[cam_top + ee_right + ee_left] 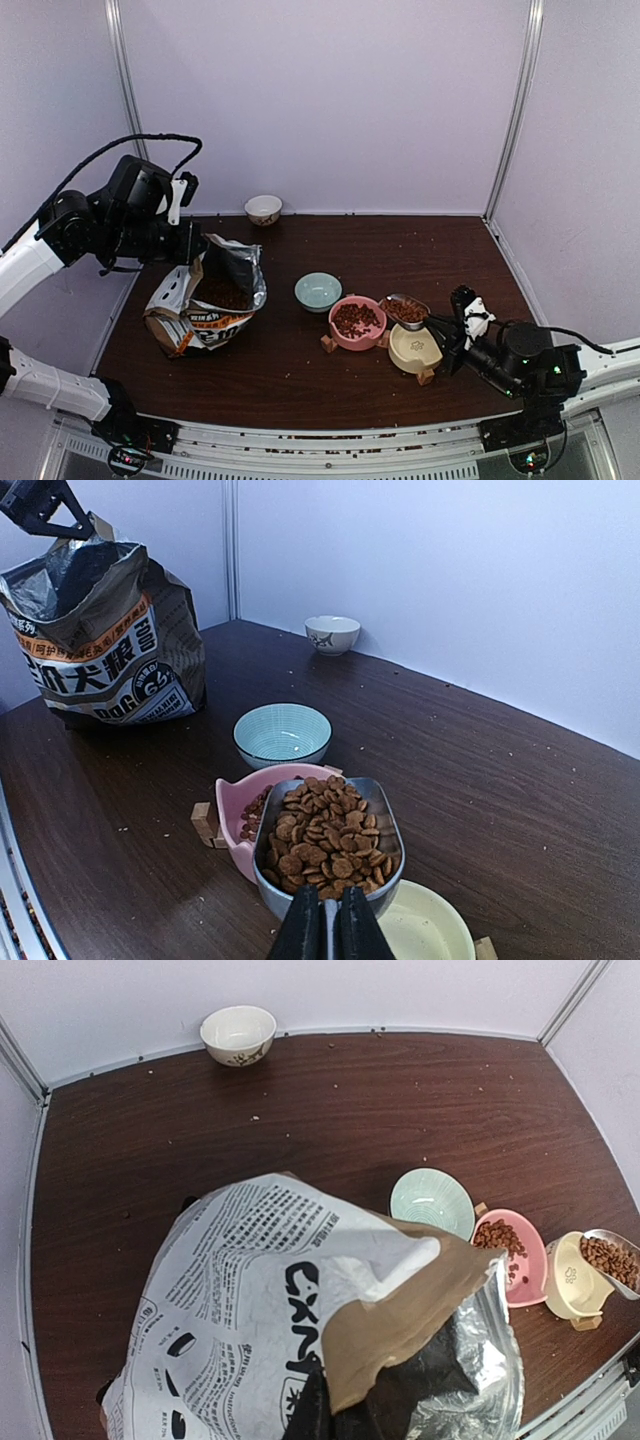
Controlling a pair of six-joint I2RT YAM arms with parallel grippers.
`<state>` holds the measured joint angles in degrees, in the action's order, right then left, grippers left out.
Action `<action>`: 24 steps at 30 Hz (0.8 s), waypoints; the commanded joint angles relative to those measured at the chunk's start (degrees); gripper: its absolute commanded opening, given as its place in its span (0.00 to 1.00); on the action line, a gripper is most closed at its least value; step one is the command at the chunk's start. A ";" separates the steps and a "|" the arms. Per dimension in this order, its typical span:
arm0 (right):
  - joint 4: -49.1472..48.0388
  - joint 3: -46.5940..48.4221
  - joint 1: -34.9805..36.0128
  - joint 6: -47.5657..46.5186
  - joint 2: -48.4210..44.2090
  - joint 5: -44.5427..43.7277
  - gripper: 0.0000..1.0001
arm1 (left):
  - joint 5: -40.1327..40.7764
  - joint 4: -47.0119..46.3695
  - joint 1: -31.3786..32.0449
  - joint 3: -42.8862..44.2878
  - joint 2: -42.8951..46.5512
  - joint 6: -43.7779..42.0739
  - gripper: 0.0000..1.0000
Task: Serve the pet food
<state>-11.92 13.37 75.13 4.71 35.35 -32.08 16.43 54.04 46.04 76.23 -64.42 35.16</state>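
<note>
Reddish-brown pet food [330,835] fills a silver scoop [375,810] that my right gripper [328,930] is shut on by its handle. The scoop hangs level over the pink bowl [235,810] and the empty cream bowl [430,935]. More pet food [355,318] lies in the pink bowl. At the left, my left gripper [330,1400] is shut on the rim of the open printed bag [260,1300], holding it upright. The bag's dark inside [222,290] shows kibble from above.
An empty teal bowl [317,291] stands between the bag and the pink bowl. A small white bowl [263,208] sits at the back wall. Small wooden blocks [205,822] prop the pink and cream bowls. Stray crumbs dot the brown table [400,250].
</note>
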 commanded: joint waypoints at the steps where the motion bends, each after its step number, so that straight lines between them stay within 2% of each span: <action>1: 1.87 -1.21 1.59 1.96 -2.53 -3.44 0.00 | 1.06 -3.59 -1.03 -0.64 0.90 -0.89 0.00; 10: 7.10 -2.46 3.81 5.39 -7.32 -7.55 0.00 | 0.76 -3.59 -1.29 -0.47 0.64 -1.25 0.00; 24: 19.32 -1.11 4.07 9.40 -14.52 -8.35 0.00 | 0.67 -3.59 -1.39 -0.73 0.57 -1.28 0.00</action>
<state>3.46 11.09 78.78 12.10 24.27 -38.72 16.19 54.02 45.58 76.18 -64.27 34.41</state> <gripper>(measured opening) 0.043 0.010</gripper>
